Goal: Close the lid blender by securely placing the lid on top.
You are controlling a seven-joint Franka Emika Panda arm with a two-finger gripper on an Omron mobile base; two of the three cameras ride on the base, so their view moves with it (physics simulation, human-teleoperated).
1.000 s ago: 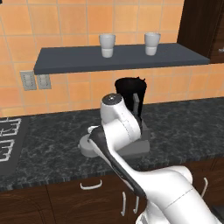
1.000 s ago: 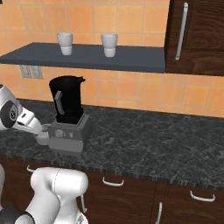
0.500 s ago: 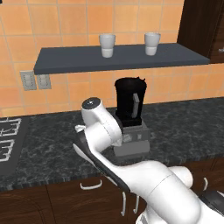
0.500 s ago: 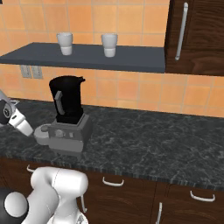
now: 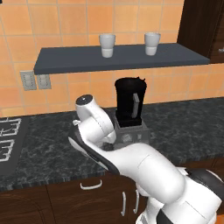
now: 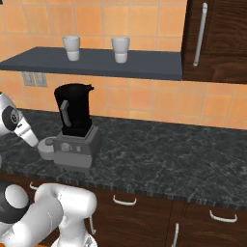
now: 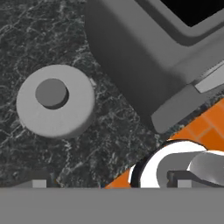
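**Lid on the desk beside the open blender**

The lid [image 7: 55,100] lay flat on the dark speckled desk [image 7: 39,26] at the left of the hand view, knob upward, apart from the blender's grey base, which occupied the upper right of that frame. In the right base view the lid [image 6: 47,147] appeared at centre left, just beside the base of the blender [image 6: 75,130]. The blender [image 5: 130,114] stood at the centre of the left base view, its black jar upright and open at the top, with the grey handle facing the camera. The white arm crossed the lower half of that frame, partly in front of the blender base. The hand's finger tips barely showed at the bottom edge of the hand view; they were far apart. Two white cups [image 5: 106,45] stood on the grey shelf [image 5: 65,61] above, against the orange tiled wall.
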